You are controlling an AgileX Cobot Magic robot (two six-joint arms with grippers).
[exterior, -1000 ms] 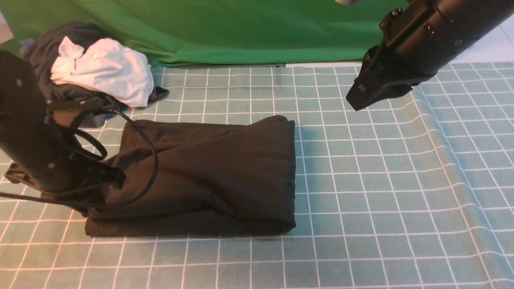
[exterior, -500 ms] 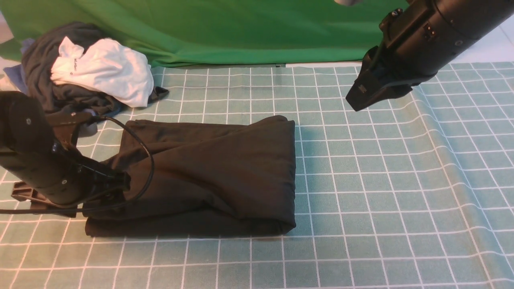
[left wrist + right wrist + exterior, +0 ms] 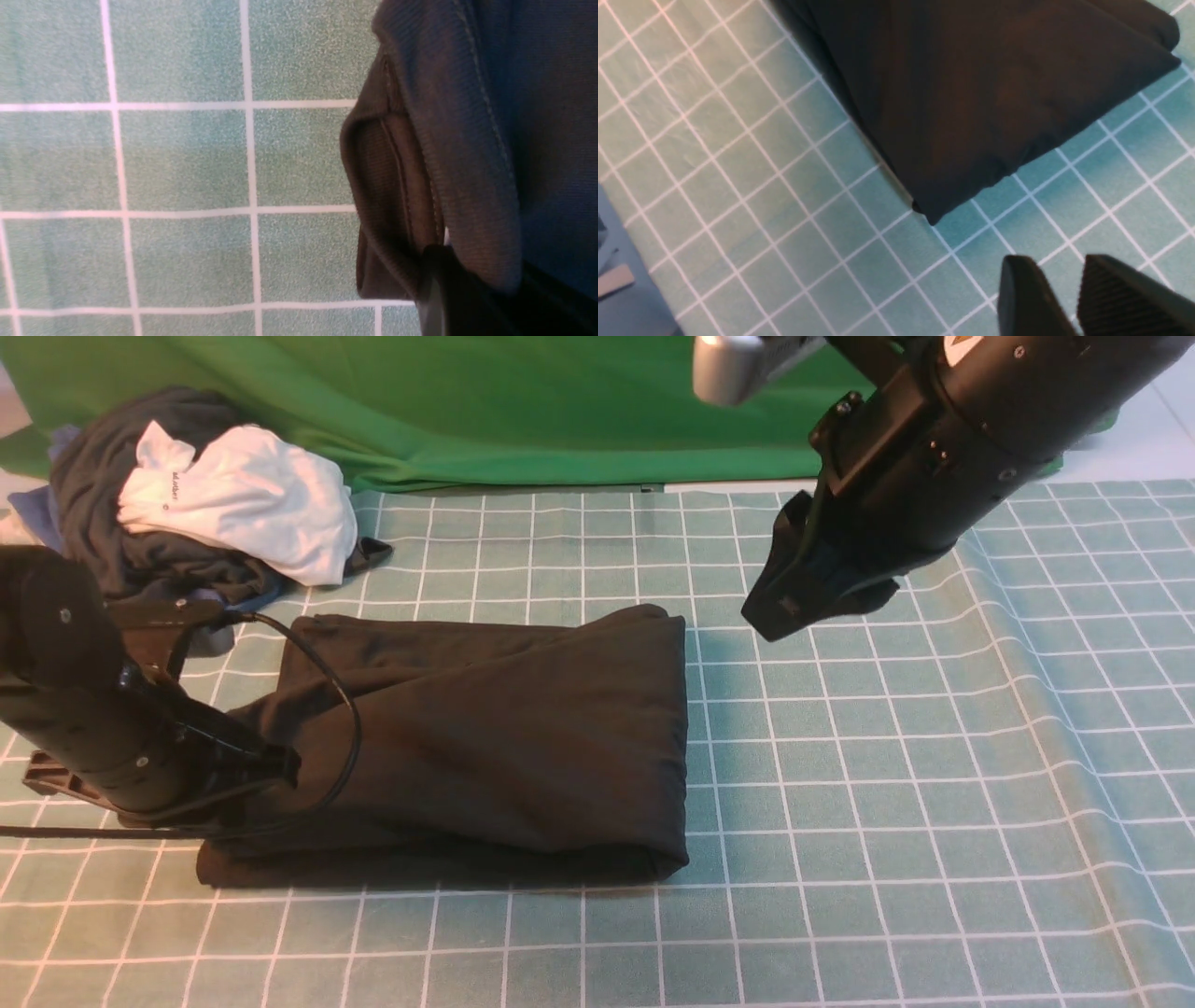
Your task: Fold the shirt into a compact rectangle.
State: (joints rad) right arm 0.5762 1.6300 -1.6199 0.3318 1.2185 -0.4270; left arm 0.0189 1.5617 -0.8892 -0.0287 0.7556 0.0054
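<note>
Swung inward since a second ago, right hand (image 3: 782, 607), now hanging above bare grid just past shirt's far right corner, fingers (image 3: 1120, 298) slightly apart, nothing between them. Nearest, at front left: left hand (image 3: 266, 770) lowered, clamped shut on ribbed edge of black-brown shirt (image 3: 485, 737). Lying mid-surface on green checked cloth (image 3: 887, 784), folded into rough rectangle. Farther back left: white garment (image 3: 243, 499) heaped on dark grey garment (image 3: 103, 457). Behind all: green backdrop (image 3: 513, 401).

shirt (image 3: 485, 728): matt knit cloth, ribbed hem | tablecloth (image 3: 934, 784): matt gridded fabric
</note>
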